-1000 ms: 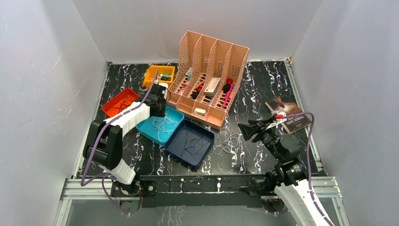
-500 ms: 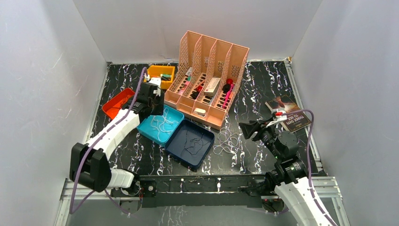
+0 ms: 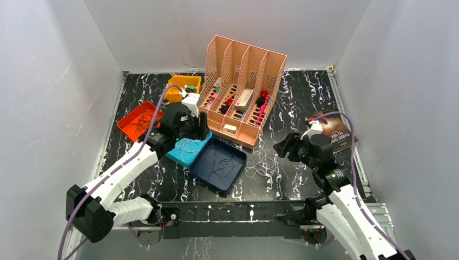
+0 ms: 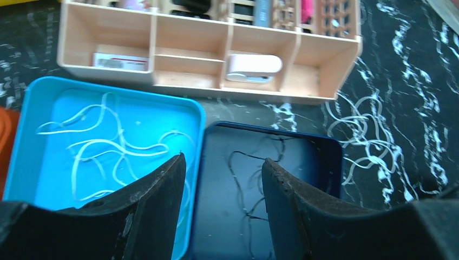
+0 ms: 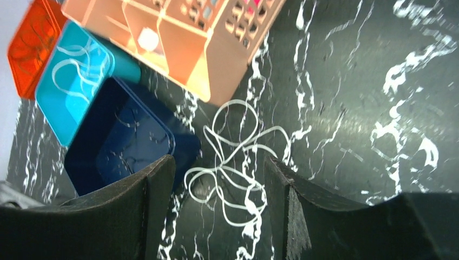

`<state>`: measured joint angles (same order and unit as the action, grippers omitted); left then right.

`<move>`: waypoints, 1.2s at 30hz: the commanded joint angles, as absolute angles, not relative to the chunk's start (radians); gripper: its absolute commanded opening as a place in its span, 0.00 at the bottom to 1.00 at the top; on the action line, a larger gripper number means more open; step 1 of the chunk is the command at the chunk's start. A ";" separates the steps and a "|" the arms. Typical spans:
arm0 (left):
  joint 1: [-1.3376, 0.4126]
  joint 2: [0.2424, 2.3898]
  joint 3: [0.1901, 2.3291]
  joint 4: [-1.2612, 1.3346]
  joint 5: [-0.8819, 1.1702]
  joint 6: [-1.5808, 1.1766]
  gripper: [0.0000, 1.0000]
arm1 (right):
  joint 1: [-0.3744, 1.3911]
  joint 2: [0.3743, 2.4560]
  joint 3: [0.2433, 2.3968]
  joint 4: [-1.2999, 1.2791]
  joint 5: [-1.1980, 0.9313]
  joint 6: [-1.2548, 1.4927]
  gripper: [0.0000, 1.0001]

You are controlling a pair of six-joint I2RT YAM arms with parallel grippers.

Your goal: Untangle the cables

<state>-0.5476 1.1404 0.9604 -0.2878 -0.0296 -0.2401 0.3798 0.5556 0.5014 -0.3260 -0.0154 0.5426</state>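
Note:
A loose tangle of white cables (image 3: 262, 162) (image 5: 238, 157) lies on the black marbled table, right of the dark blue tray (image 3: 234, 176). Thin dark cables (image 4: 234, 168) lie in that tray. Several white cables (image 4: 108, 143) lie in the light blue tray (image 3: 178, 158) beside it. My left gripper (image 3: 199, 129) (image 4: 222, 160) hovers open over the seam between the two trays, with nothing between its fingers. My right gripper (image 3: 281, 147) (image 5: 219, 160) hangs open above the white tangle, apart from it and empty.
A pink file organizer (image 3: 243, 92) with small items stands behind the trays. An orange tray (image 3: 135, 120) and a yellow bin (image 3: 178, 86) sit at the back left. A book (image 3: 335, 130) lies at the right. White walls enclose the table.
My left arm swung right from over the light blue tray's far corner toward the tray seam, and its jaws widened. My right arm shifted slightly, still open.

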 commanded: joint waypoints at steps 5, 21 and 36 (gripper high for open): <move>-0.659 1.146 0.927 -0.190 -0.019 -0.327 0.53 | 0.378 0.743 0.564 -0.336 -0.265 0.469 0.66; -0.680 1.163 0.931 -0.181 0.007 -0.322 0.54 | 0.388 1.030 0.514 -0.190 -0.347 0.411 0.54; -0.680 1.176 0.936 -0.188 0.021 -0.304 0.54 | 0.498 1.137 0.552 -0.261 -0.207 0.386 0.59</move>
<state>-0.6746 1.1755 0.9279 -0.1936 0.0044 -0.3134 0.4603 1.1217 0.4995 -0.2516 -0.2871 0.4065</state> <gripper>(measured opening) 0.535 0.597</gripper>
